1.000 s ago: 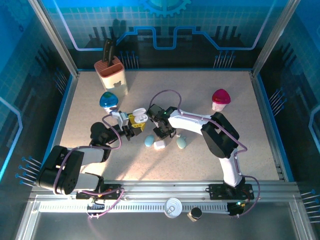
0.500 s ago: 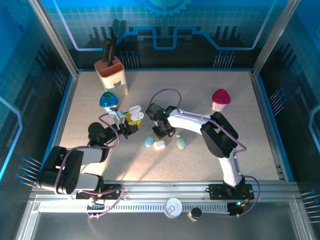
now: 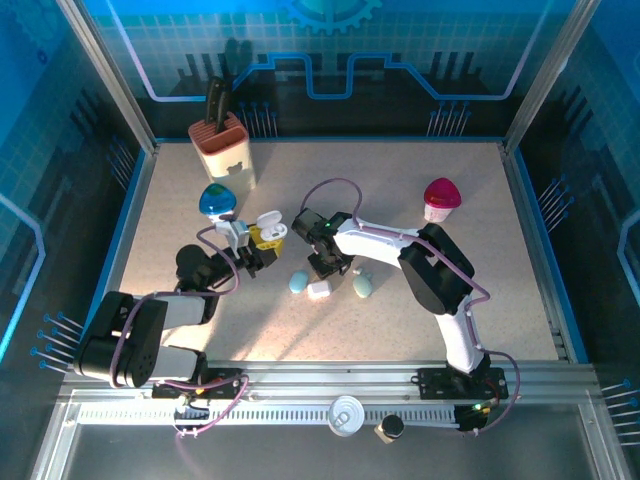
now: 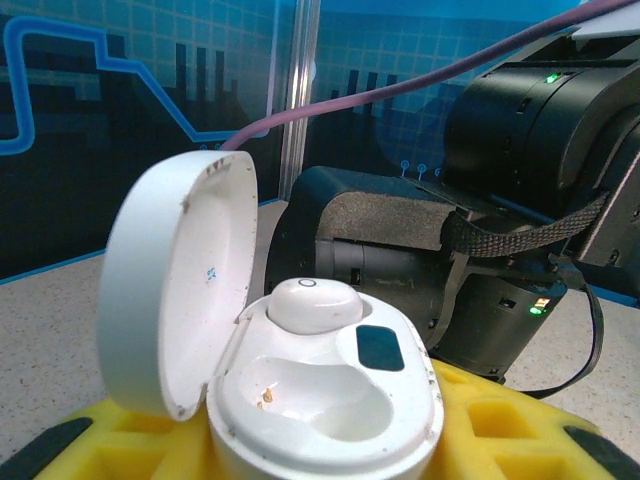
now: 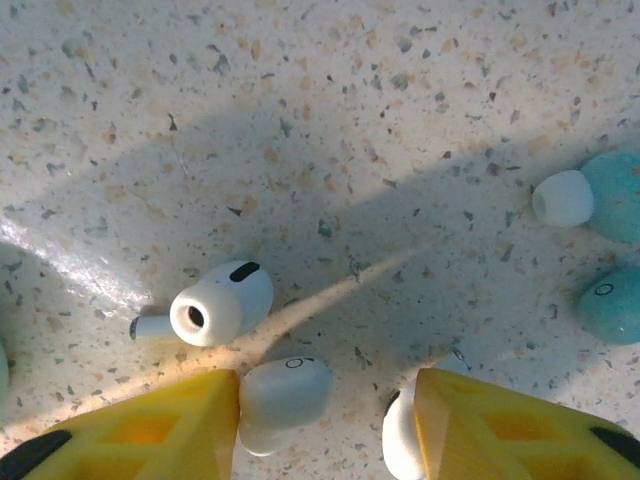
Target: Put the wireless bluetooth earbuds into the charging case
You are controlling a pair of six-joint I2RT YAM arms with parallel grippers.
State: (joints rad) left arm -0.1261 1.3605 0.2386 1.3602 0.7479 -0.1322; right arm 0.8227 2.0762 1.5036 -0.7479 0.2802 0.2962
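At the upper left of the top view stands one knife block [image 3: 222,147], with one blue-topped piece [image 3: 216,200] below it. Just right of that, left of centre, the left claw [image 3: 258,244] is pinching the single charging case [image 3: 270,229]. In the left wrist view the case sits between the yellow pads [image 4: 500,440] with its lid raised at the frame's left. One seated earbud [image 4: 315,303] fills the far well, and the near well is bare.

At the centre of the top view the right claw [image 3: 325,266] points down at the speckled table [image 3: 426,321] with its jaws spread. In the right wrist view its two yellow fingers [image 5: 150,430] rise from the bottom edge, and three small white pieces lie by them.
- The first earbud [image 5: 215,303] lies at lower left, above the left-of-frame finger and apart from it.
- The second earbud [image 5: 285,392] is in the gap, touching that finger's inner face.
- The third white piece [image 5: 398,437], cut off by the bottom edge, lies against the right-of-frame finger.

Two teal pieces [image 5: 610,305] sit at that frame's right edge, well clear of the fingers. The upper one has a white tip.

At the upper right of the top view stands one pink-topped piece [image 3: 441,197].
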